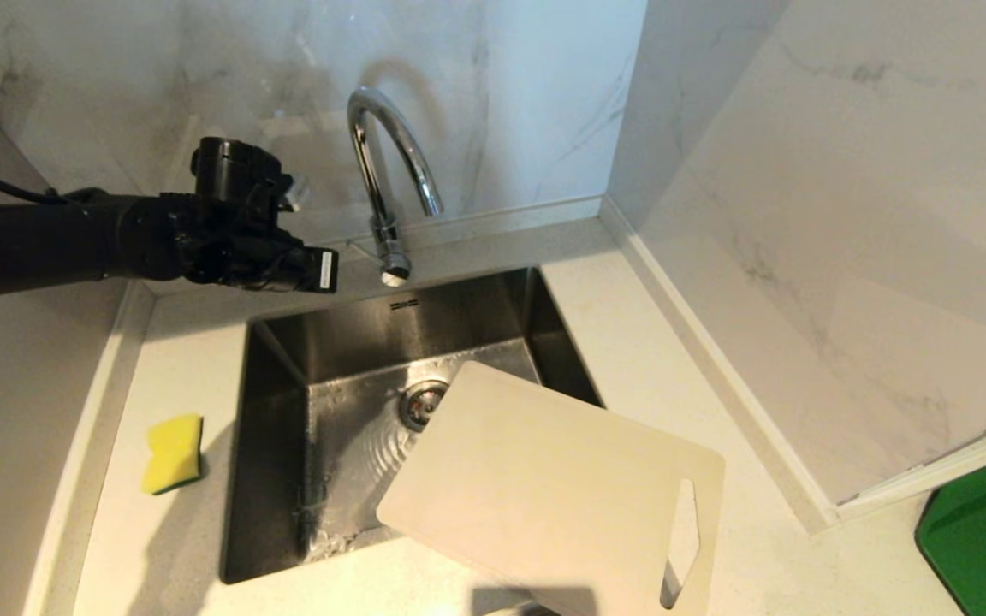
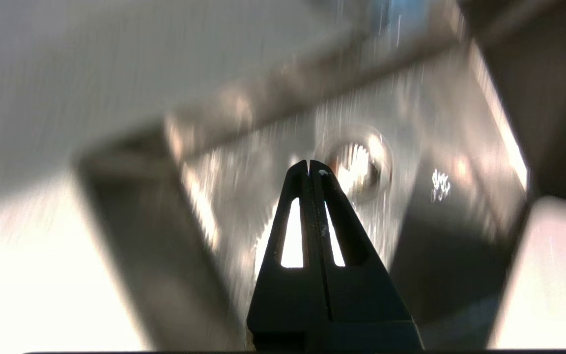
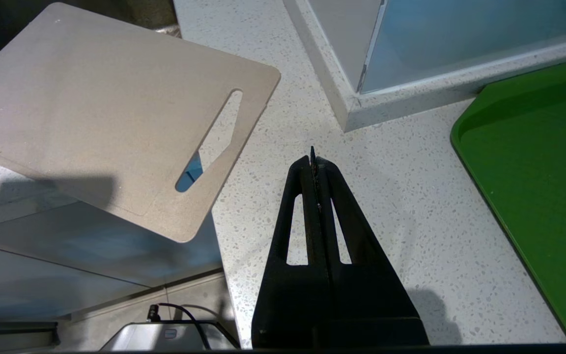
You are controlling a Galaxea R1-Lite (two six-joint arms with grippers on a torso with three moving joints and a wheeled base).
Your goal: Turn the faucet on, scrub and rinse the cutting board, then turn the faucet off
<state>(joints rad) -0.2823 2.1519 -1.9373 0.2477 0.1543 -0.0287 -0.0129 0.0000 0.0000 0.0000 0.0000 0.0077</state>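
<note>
At the sink corner: a steel sink (image 1: 288,445) is set into a pale speckled tabletop (image 1: 185,376), with marble-look walls behind it and to the right.
Faucet: the faucet (image 1: 390,162) stands behind the sink's back rim, its chrome arch curving over toward the right, its thin lever at the base pointing left.
Water: whether any stream leaves the spout cannot be told; the sink floor looks wet, with ripples near the drain (image 1: 421,402).
Cutting board: the cutting board (image 1: 544,488) lies slanted over the sink's front right corner, one rounded corner out over the basin near the drain, the rest on the tabletop, and its slot-handle end toward the front edge, overhanging it in the right wrist view.
Sponge: a yellow sponge (image 1: 173,453) with a green underside lies on the tabletop left of the sink, apart from the rim.
Left tool: the left tool (image 1: 322,270) reaches in from the left at the level of the faucet's base, just beside the lever; contact cannot be told. Its fingers (image 2: 322,206) are pressed together with nothing between them, and its wrist view is blurred, looking down into the basin toward the drain.
Right tool: the right tool (image 3: 312,160) hangs over the tabletop between the cutting board and a green board (image 3: 543,196), fingers closed and empty.
</note>
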